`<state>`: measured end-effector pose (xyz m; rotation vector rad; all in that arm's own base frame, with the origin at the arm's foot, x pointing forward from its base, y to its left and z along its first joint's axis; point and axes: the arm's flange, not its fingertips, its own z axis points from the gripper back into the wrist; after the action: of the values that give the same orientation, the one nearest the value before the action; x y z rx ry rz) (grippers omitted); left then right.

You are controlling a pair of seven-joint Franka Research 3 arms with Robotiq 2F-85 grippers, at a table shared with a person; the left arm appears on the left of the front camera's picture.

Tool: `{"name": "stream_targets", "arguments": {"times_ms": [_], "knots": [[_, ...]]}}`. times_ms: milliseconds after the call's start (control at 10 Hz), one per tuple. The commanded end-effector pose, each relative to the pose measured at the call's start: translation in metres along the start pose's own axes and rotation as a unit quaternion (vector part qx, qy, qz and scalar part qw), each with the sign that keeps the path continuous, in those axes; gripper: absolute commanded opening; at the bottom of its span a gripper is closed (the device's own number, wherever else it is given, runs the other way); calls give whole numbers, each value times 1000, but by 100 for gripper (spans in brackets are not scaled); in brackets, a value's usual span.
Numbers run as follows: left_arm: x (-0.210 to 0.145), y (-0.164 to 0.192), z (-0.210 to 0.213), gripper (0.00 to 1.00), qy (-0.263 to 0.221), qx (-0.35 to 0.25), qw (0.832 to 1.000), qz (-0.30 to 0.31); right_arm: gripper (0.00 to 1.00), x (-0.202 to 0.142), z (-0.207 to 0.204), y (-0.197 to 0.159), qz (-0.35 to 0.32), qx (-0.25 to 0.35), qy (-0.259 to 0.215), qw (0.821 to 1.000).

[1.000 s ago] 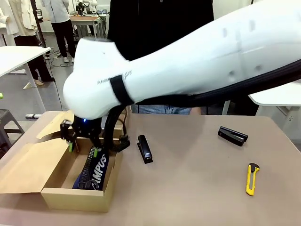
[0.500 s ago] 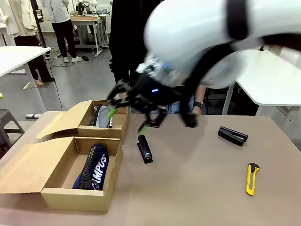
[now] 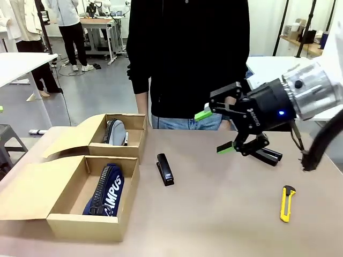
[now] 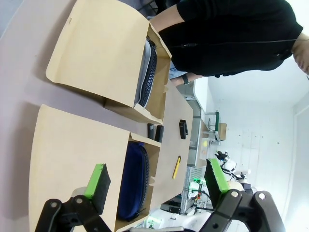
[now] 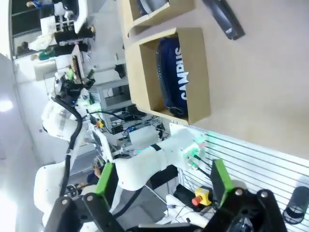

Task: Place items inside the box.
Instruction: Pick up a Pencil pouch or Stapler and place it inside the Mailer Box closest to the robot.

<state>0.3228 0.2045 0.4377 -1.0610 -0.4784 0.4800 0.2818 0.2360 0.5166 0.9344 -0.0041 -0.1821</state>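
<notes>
Two open cardboard boxes stand at the table's left. The near box [image 3: 88,226] holds a navy "CAMPUS" zip pouch [image 3: 108,190]; the far box [image 3: 119,150] holds a grey pouch [image 3: 116,130]. On the table lie a black stapler [image 3: 165,169], a second black stapler [image 3: 268,156] and a yellow utility knife [image 3: 288,203]. My right gripper [image 3: 214,131] hangs open and empty above the table, just left of the second stapler. Its wrist view looks down past the right gripper [image 5: 162,178] on the navy pouch [image 5: 174,72]. My left gripper [image 4: 157,179] is open and empty off to the left of the boxes.
A person in black [image 3: 187,59] stands at the far edge, behind the middle of the table. The boxes' flaps [image 3: 32,190] spread out to the left. Bare tabletop lies between the first stapler and the knife.
My right gripper let go of the navy pouch in the near box, rose, and swung right across the table to beside the far-right stapler. The pouch stays in the box.
</notes>
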Motion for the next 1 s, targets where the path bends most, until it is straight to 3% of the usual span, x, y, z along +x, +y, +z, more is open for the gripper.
{"name": "stream_targets", "arguments": {"times_ms": [0, 100, 200, 400, 700, 800, 900], "knots": [[-1, 2, 1, 100, 0, -9, 1000, -10, 100, 13, -23, 27, 6, -31, 10, 999], [-1, 2, 1, 100, 0, -9, 1000, -10, 100, 0, 0, 0, 0, 0, 0, 1000], [-1, 2, 1, 100, 0, -9, 1000, -10, 100, 14, 29, -3, -9, 98, -28, 995], [-1, 2, 1, 100, 0, -9, 1000, -10, 100, 26, 101, -40, -30, 153, -10, 988], [-1, 2, 1, 100, 0, -9, 1000, -10, 100, 49, 191, -130, -72, 245, 83, 963], [-1, 2, 1, 100, 0, -9, 1000, -10, 100, 56, 211, -167, -99, 307, 141, 936], [-1, 2, 1, 100, 0, -9, 1000, -10, 100, 61, 218, -198, -113, 297, 150, 936]]}}
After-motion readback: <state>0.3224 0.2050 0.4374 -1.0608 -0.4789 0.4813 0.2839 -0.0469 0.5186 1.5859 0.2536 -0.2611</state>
